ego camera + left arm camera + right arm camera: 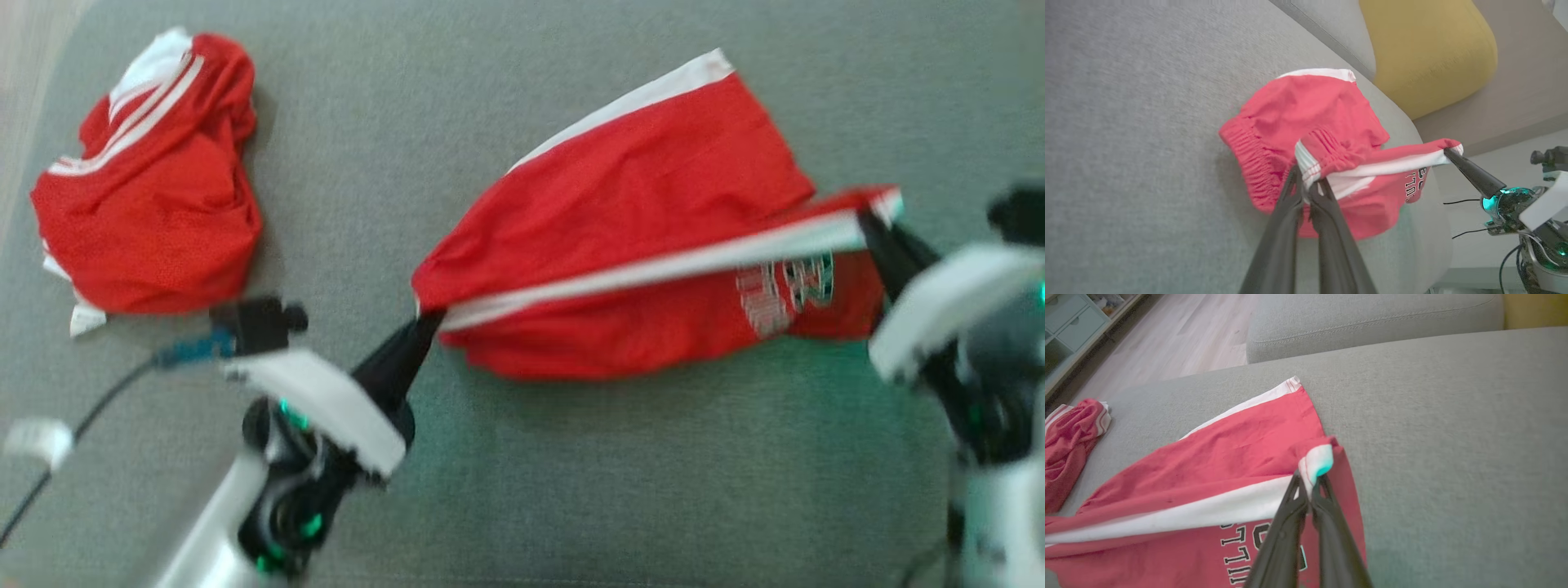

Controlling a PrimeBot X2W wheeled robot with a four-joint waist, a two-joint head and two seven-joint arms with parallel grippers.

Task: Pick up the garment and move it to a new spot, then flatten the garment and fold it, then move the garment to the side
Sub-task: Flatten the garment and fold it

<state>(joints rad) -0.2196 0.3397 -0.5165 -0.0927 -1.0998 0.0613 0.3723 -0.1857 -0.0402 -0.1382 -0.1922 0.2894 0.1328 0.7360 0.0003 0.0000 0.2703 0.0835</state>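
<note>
Shorts (645,196) — red, white-striped — taut right of crumpled red garment (155,196); left gripper (430,317) pinches waistband (1323,157), right gripper (864,219) the hem (1316,459).

My left hand (429,320) is two long, dark, matte fingers that taper to narrow tips. Behind it, a white shell (326,412) curves over a black wrist dotted with small green lights (287,411). A black camera block (261,322) sits beside it, with a blue plug (192,349) feeding a thin black cable (90,420) that carries a white tag (37,441). My forearm (204,531) is pale grey. My right hand (867,222) is built alike, with a white cover (947,306) and a teal ring (1494,201) glowing at its base.
</note>
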